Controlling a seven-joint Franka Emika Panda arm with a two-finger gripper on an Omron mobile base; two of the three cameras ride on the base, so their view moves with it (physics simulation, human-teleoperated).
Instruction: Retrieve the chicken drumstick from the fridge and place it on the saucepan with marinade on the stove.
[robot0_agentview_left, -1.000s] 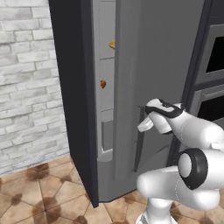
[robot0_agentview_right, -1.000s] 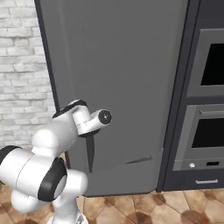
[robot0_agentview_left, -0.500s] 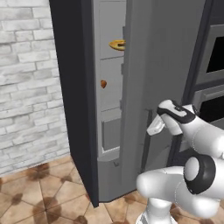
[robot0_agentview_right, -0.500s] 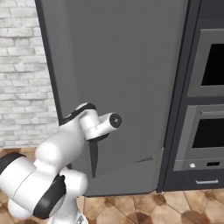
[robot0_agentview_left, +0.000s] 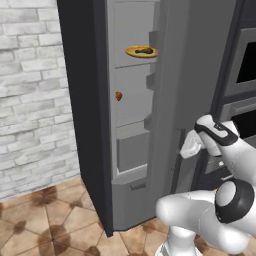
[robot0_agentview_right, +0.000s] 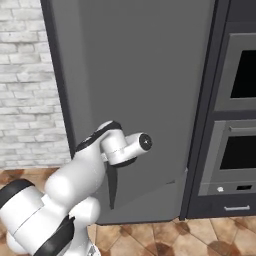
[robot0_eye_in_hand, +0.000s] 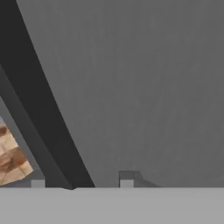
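1. At the far left of the left base view you see a white brick wall (robot0_agentview_left: 30, 100), with brown patterned floor tiles (robot0_agentview_left: 45, 220) below it.
2. Next comes the fridge (robot0_agentview_left: 135, 165). Its door (robot0_agentview_left: 195, 75) stands partly open, and the grey inner shelves are exposed through the gap.
3. On an upper shelf, locate a round yellow-rimmed plate (robot0_agentview_left: 141, 51). A dark-brown piece lies on it; it is too small to confirm, but it appears to be the chicken drumstick (robot0_agentview_left: 145, 50).
4. One shelf lower, near the left inner wall, sits a small orange-brown lump (robot0_agentview_left: 118, 95).
5. To the right, the tool (robot0_agentview_left: 181, 145) is at the outer face of the open door, on the long dark handle (robot0_agentview_left: 178, 165). In the hand view the handle (robot0_eye_in_hand: 39, 109) runs as a dark diagonal bar past the finger tips (robot0_eye_in_hand: 127, 177), against the grey door face.
6. Treat the tool as open; the handle sits between its spread tips, not clamped.
7. At the far right, note the dark wall oven (robot0_agentview_right: 235, 130) with its glass windows, just beside the fridge.
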